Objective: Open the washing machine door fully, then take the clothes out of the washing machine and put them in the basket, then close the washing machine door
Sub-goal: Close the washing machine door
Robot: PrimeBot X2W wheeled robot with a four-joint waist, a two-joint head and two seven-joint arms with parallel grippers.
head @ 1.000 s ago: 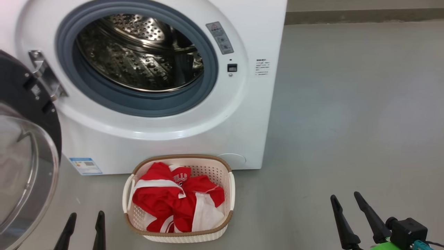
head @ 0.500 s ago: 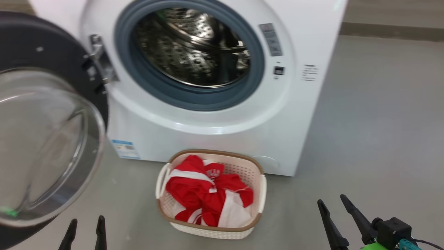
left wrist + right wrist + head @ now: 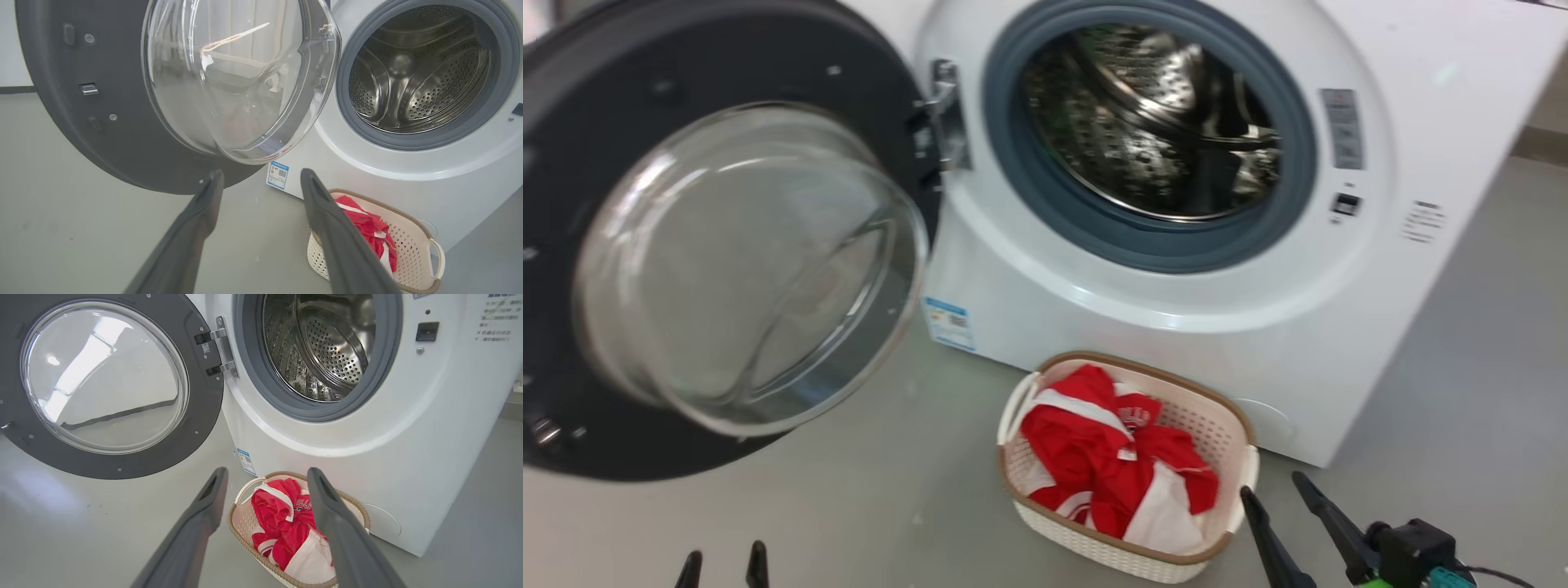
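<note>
Shows a white washing machine (image 3: 1143,343) ahead of both sets of jaws, its drum (image 3: 1160,131) bare steel and seemingly empty. Washing machine door (image 3: 727,65) swung wide, looming above and ahead of the left jaws, touched by neither pair. Basket (image 3: 1094,551) on the floor (image 3: 890,506) just in front of the machine's foot, just left of the right jaws and well right of the left ones. Clothes (image 3: 1094,465), red and white, heaped inside it. Left jaws spread wide and empty, fingers (image 3: 757,565) barely in at the bottom edge. Right jaws likewise wide and empty, fingers (image 3: 1327,514) pointing up beside the basket.

Since a second ago, a leftward swing of the head camera: whole picture shifted, door now almost fully in frame, nothing itself moved. Suggests unloading done, with only closing the door left.

From the left wrist: a straight look at the drum's back wall, plus the latch (image 3: 88,88) on the door's inner rim. From the right wrist: the hinge (image 3: 220,347) and white lettering (image 3: 303,504) on a garment, with the basket between and beyond those fingertips.
</note>
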